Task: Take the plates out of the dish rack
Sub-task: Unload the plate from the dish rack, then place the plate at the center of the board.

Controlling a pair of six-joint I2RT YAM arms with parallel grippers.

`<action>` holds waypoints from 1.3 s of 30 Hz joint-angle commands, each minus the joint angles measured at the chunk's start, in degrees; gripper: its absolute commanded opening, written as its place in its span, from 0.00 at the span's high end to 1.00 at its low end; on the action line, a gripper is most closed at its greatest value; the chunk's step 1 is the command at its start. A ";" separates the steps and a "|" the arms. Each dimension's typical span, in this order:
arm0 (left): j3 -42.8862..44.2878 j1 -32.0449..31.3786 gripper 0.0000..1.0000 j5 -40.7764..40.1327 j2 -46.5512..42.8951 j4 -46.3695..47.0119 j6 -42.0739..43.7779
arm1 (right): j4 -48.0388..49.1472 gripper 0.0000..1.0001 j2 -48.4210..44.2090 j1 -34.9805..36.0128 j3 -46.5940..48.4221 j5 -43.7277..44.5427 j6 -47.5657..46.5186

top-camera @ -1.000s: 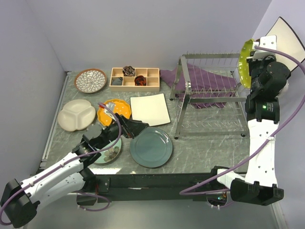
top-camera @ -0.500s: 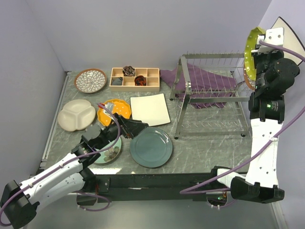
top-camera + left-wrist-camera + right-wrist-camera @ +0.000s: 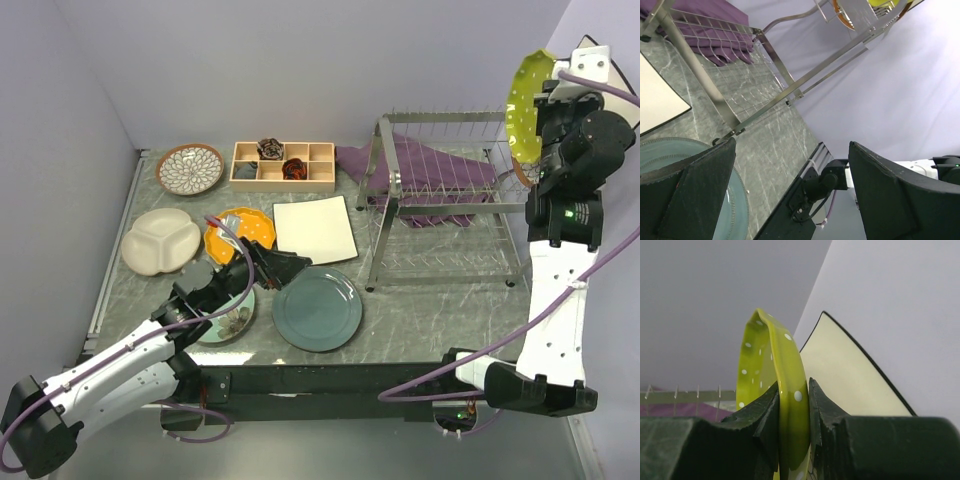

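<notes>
Where the left gripper [image 3: 296,268] hangs: near the middle of the top view, jaws wide apart and empty, over the teal plate [image 3: 318,308].
Dish rack [image 3: 386,200]: 3 o'clock, standing on the table.
Right gripper [image 3: 792,407]: 2 o'clock, high over the rack's far corner, pinching the yellow-green plate [image 3: 771,355] on edge.
Risk: the pinch on the rim is narrow, so the plate could swing or slip, likely striking the tines or the square plate [image 3: 850,375] behind.
Right wrist view only: both pads clamp the rim.
Top view only: the plate's height over the rack.
</notes>
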 commanded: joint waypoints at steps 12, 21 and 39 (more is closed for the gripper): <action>9.23 -0.19 0.01 -0.60 1.95 -6.93 1.53 | 7.16 1.00 -1.08 0.13 9.92 -0.50 16.76; 20.21 -0.19 0.01 -1.91 4.24 -15.10 3.47 | 3.55 1.00 1.46 0.05 16.24 -0.75 30.47; 48.07 5.34 0.00 -0.34 22.25 -14.41 3.99 | 17.06 1.00 1.73 0.31 10.46 -26.41 67.91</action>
